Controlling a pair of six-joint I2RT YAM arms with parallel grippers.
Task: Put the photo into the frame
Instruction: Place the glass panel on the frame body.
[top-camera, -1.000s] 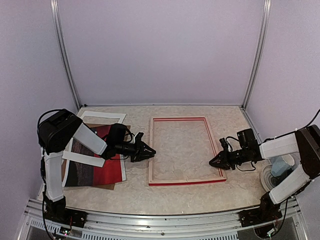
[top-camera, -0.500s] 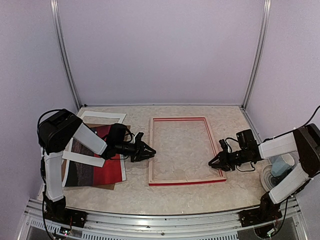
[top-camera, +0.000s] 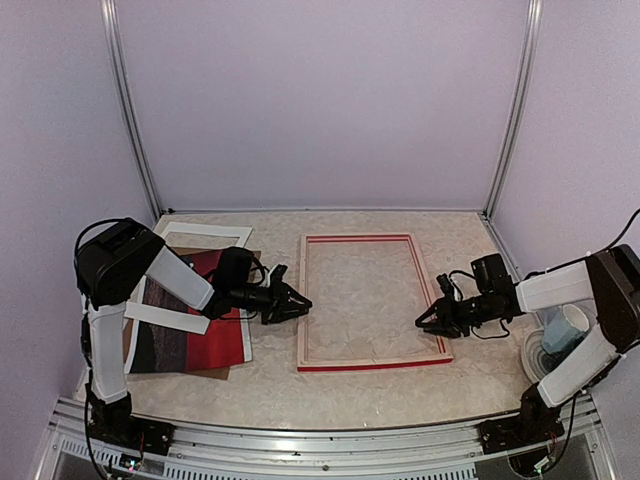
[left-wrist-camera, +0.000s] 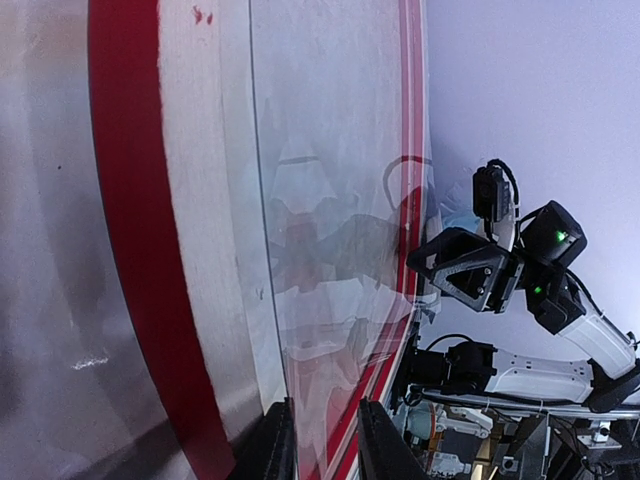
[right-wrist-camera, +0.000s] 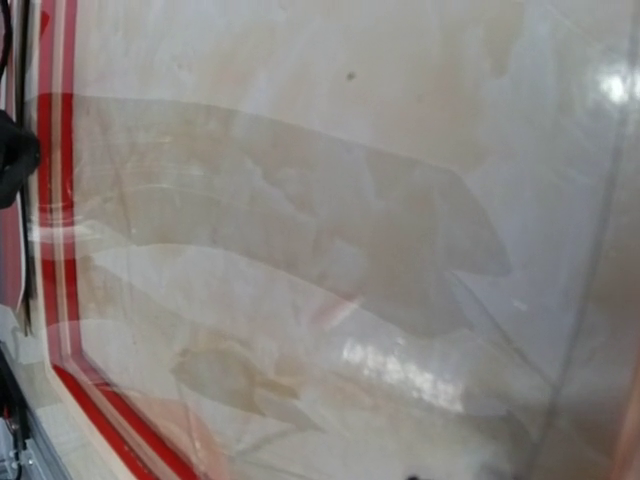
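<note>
The frame (top-camera: 372, 300) lies flat mid-table, with a red outer rim, pale wood inside and a clear pane. In the left wrist view its red rail (left-wrist-camera: 125, 250) and its pane (left-wrist-camera: 330, 180) fill much of the picture. The photo (top-camera: 200, 325), red over dark, lies at the left under my left arm. My left gripper (top-camera: 296, 303) sits just off the frame's left rail, its jaws a little apart with nothing between them, and its fingertips (left-wrist-camera: 272, 445) are at the pane's edge. My right gripper (top-camera: 428, 320) is over the frame's right rail. Its fingers are hidden in the right wrist view, which shows the pane (right-wrist-camera: 300, 230) and the frame's red rail.
A white mat border (top-camera: 205, 235) and a brown backing board (top-camera: 235, 368) lie with the photo at the left. A white roll or cup (top-camera: 560, 335) stands at the right table edge. Metal posts and lilac walls close in the back and sides.
My right gripper has crept a little left and away from me over the frame's right rail. The left arm, the frame and the photo have not moved.
</note>
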